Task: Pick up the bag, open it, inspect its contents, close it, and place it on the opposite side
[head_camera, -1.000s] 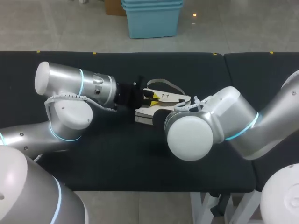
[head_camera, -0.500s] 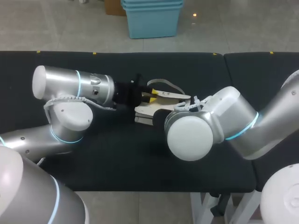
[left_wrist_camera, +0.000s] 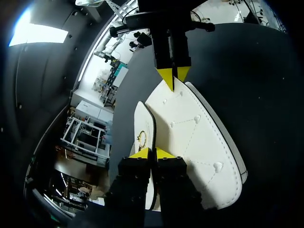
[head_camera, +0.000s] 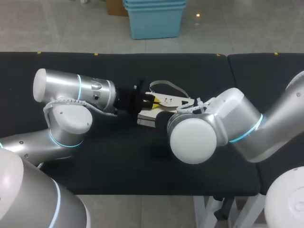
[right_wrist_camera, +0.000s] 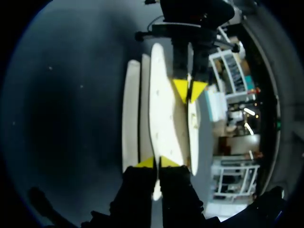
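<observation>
Smack in the middle of the black tabletop (head_camera: 118, 156) sits the bag (head_camera: 167, 100), a cream-white, leather-looking thing lying flat between the two arms. It has a thin strap (head_camera: 167, 85) looping out on the far side.

The head view doesn't give you much more than that, and the right arm (head_camera: 199, 133) blocks its own fingers completely.

The left wrist view is way better for detail. The big flap (left_wrist_camera: 194, 137) has pale edging, a curved line of stitching and a few little studs. The slimmer panel beside it carries a small gold-ish ring clasp (left_wrist_camera: 141, 137). The left fingers (left_wrist_camera: 140, 153) are nearly together, pinching the near end of that slimmer panel. At the far end of the flap, the right fingers (left_wrist_camera: 165, 77) are clamped tight on its edge.

The right wrist view shows something neither of the others does: the bag edge-on as several slim pale layers side by side. Here the right fingers are squeezed onto the end of the widest layer, and the left fingers are gripping at the opposite end.
</observation>
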You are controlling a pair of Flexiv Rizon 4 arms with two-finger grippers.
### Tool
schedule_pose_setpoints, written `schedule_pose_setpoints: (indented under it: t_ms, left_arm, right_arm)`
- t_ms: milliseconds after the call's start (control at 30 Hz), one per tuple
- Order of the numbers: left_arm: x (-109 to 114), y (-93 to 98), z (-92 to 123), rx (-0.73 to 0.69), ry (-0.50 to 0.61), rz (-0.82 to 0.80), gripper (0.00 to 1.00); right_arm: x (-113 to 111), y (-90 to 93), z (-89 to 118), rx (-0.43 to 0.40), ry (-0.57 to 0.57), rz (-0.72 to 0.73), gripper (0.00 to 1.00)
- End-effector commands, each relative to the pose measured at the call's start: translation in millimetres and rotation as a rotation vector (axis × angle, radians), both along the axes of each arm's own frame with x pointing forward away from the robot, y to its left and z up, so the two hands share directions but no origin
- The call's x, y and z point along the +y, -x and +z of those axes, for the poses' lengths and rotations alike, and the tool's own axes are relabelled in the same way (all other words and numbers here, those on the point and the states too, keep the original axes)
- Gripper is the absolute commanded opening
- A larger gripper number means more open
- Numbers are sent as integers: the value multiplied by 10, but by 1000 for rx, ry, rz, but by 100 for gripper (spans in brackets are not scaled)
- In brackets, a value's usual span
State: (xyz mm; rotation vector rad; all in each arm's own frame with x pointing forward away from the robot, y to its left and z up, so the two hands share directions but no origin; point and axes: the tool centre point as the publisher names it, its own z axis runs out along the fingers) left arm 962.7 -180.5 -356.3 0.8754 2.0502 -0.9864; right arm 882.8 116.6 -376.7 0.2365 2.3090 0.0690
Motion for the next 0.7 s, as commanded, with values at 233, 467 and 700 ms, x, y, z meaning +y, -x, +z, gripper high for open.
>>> schedule_pose_setpoints:
  t_ms: [233, 467, 700]
  left_arm:
    - [-84, -6, -70, 28, 12, -8, 0]
    - [-5, 1, -143, -17, 4, 12, 0]
    - [142, -54, -153, -37, 15, 55, 0]
  right_arm:
    - [6, 0, -30, -4, -1, 0, 0]
    - [6, 0, -30, -4, -1, 0, 0]
    - [6, 0, -30, -4, -1, 0, 0]
